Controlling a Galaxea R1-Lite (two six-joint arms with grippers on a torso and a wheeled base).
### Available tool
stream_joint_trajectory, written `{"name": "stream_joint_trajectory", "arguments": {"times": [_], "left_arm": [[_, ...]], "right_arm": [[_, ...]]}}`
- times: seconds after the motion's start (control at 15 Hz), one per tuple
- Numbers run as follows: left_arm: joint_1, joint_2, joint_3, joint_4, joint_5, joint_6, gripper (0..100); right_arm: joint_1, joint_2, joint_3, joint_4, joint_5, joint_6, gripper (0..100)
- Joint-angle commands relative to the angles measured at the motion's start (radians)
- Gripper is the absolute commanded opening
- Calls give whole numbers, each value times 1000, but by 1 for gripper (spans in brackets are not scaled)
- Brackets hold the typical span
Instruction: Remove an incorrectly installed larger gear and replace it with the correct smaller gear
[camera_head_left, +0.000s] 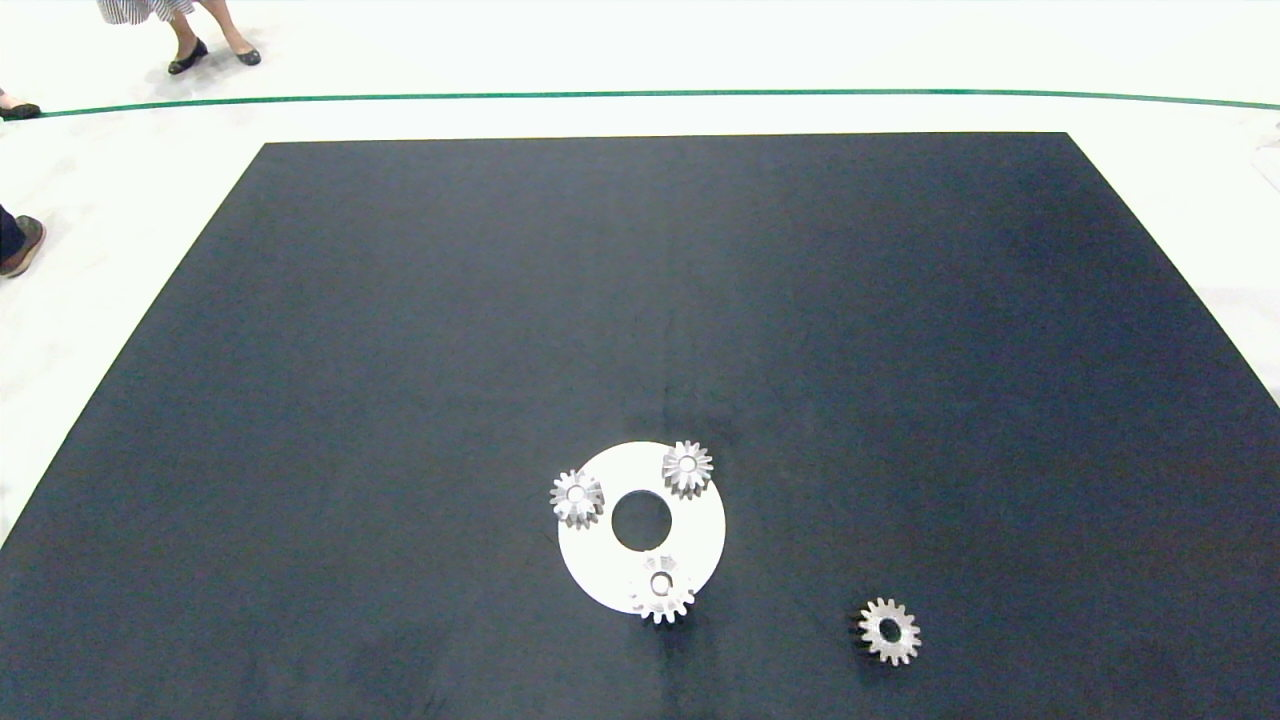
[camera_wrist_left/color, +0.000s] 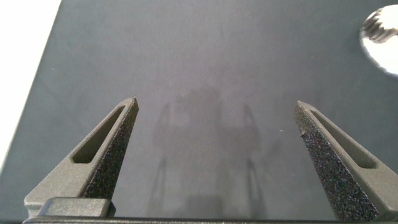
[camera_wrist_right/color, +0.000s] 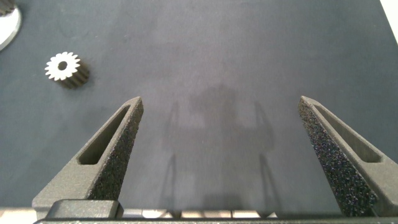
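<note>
Nearest the robot, neither arm shows from above, so the wrist cameras alone tell the tools: the left gripper (camera_wrist_left/color: 216, 118) hangs over bare dark mat (camera_head_left: 400, 350) with its two grey fingers spread wide and nothing between them, and the right gripper (camera_wrist_right/color: 219, 115) is released the same way, also empty. From the right wrist, the smaller gear (camera_wrist_right/color: 66, 68) lies flat on the mat ahead of the fingers and off to one side, well apart from them; in the head view this smaller gear (camera_head_left: 889, 630) sits alone toward the table's right, near the front edge. Left of it lies the white disc (camera_head_left: 700, 530), and on its near rim is the larger gear (camera_head_left: 661, 588), which hangs slightly over the edge. Farther back on the disc stand two fluted silver gears (camera_head_left: 577, 497), one at the left rim and one at the far side, around the round centre hole. The left wrist catches only a sliver of the disc and a gear's teeth at its picture's corner, so the disc is off to that gripper's side, not under it. I judge the right arm nearer the smaller gear; which arm is nearer the larger gear is less clear. Gears are round, so no long axis matters. No brand, label or writing is legible. Beyond the table, people's shoes and legs show on the pale floor.
</note>
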Motion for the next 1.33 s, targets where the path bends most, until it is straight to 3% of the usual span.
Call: {"name": "stream_joint_trajectory", "arguments": {"times": [0.07,0.2,0.27,0.47,0.53,0.6,0.73,0.8,1.0,1.07,1.33], "left_arm": [[8,282,-472,336,4,125,100],[83,481,-687,400,13,148,100],[135,587,-799,456,12,148,100],[144,800,-1072,627,13,142,100],[143,834,-1115,663,13,126,100],[141,854,-1132,667,13,116,100],[143,881,-1161,667,13,114,100],[141,885,-1161,667,13,114,100],[143,880,-1162,669,13,114,100],[143,880,-1165,669,12,114,100],[141,877,-1179,672,12,114,100]], "right_arm": [[26,140,-299,248,49,-21,100],[27,267,-397,261,81,-84,100],[29,331,-439,261,90,-133,100],[27,508,-535,262,165,-252,100],[36,564,-571,262,176,-282,100],[53,600,-592,262,176,-295,100],[200,753,-673,262,159,-308,100],[269,824,-712,264,135,-308,100],[506,1025,-807,259,4,-303,100],[570,1084,-833,258,-13,-303,100],[730,1267,-922,241,-16,-300,100]]}}
